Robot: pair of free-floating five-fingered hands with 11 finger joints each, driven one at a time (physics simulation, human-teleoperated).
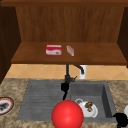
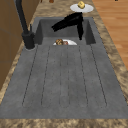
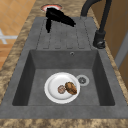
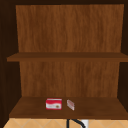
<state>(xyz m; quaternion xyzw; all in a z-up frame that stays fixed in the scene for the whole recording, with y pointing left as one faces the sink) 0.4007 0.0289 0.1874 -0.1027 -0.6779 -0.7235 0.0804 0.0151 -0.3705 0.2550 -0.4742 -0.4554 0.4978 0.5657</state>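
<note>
Fingers [image 2: 60,25] of a hand [image 2: 72,19] lay straight and together, aimed at the far wall, thumb hanging, above the sink [image 3: 20,75]. The right hand [image 1: 121,120] hung at its near right corner, fingers unclear. A red ball [image 1: 67,115] sat near. The plate [image 3: 53,87] lay flat in the right basin, so its food stayed put.

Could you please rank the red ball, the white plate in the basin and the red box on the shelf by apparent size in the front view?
1. Red ball, though it may simply sit nearer the camera.
2. Plate, partly hidden by the ball.
3. Red box.
</note>
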